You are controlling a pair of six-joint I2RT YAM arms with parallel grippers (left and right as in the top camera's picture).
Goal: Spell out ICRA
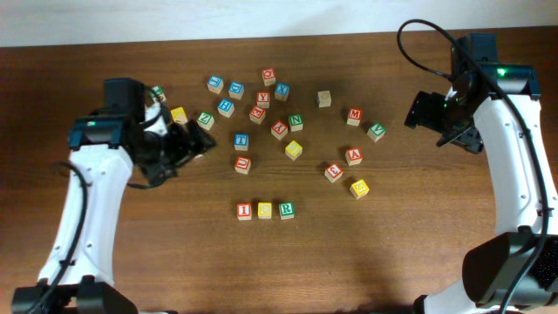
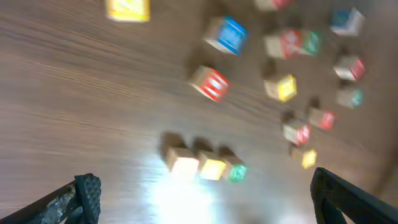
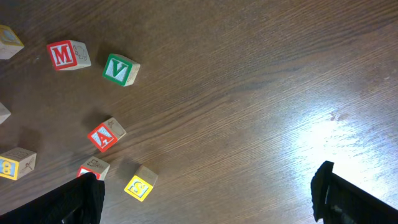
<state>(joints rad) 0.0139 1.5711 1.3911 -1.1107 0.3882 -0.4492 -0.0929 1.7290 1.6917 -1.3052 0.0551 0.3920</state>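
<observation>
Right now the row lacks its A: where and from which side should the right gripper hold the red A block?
Likely from straight above, open right gripper closing on two opposite side faces of the red A block. It lies flat, letter up, turned diagonally, so rotate the wrist to match; another red block sits near one corner.

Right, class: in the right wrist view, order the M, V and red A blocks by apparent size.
1. M block, slightly the widest.
2. V block and A block: too alike to rank.
</observation>
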